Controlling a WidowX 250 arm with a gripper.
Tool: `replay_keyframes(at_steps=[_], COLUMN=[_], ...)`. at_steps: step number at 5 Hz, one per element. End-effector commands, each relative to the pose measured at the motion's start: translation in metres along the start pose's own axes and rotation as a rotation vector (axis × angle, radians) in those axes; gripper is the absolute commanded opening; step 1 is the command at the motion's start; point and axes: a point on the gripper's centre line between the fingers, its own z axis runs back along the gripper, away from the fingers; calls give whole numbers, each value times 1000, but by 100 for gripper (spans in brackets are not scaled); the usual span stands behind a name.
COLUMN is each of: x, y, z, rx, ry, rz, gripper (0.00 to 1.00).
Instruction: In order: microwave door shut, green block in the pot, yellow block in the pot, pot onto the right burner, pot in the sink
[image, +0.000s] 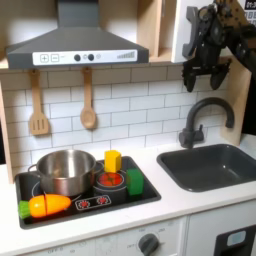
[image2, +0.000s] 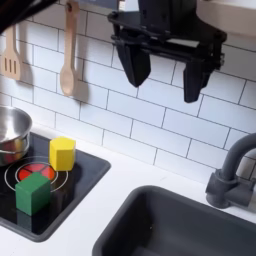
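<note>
Hanging high against the tiled wall, the end effector (image: 207, 68) (image2: 166, 76) has its two fingers spread wide apart with nothing between them, above the faucet (image: 203, 118) (image2: 232, 172) and sink (image: 212, 165) (image2: 180, 228).

One pot (image: 64, 171) (image2: 10, 133) stands on the stovetop (image: 140, 190) (image2: 75, 186) over the burner at the first exterior view's left. One yellow block (image: 113, 161) (image2: 62, 153) sits upright on the red burner (image: 108, 181) (image2: 24, 176) just beside the pot, and one green block (image: 135, 182) (image2: 33, 192) rests at that burner's near edge, close to the yellow one but apart from it. Both blocks are outside the pot. One toy carrot (image: 47, 206) lies on the stovetop in front of the pot in the first exterior view.

Two wooden utensils hang on the wall: a slotted spatula (image: 38, 105) (image2: 10, 52) and a spoon (image: 88, 103) (image2: 69, 62). A grey hood (image: 75, 42) sits above them. The sink, set in the white desk (image: 190, 203) (image2: 115, 178), lies well apart from the pot, at the first exterior view's right; the faucet stands at its back edge, between the end effector and the basin.
</note>
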Motion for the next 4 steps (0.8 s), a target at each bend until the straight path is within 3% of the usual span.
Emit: replay_keyframes(at_steps=[1,4], x=[9,27], y=[7,18], z=[-1,-4], rx=[10,21], ry=[-6,-22], rz=[16,47], gripper=[100,100])
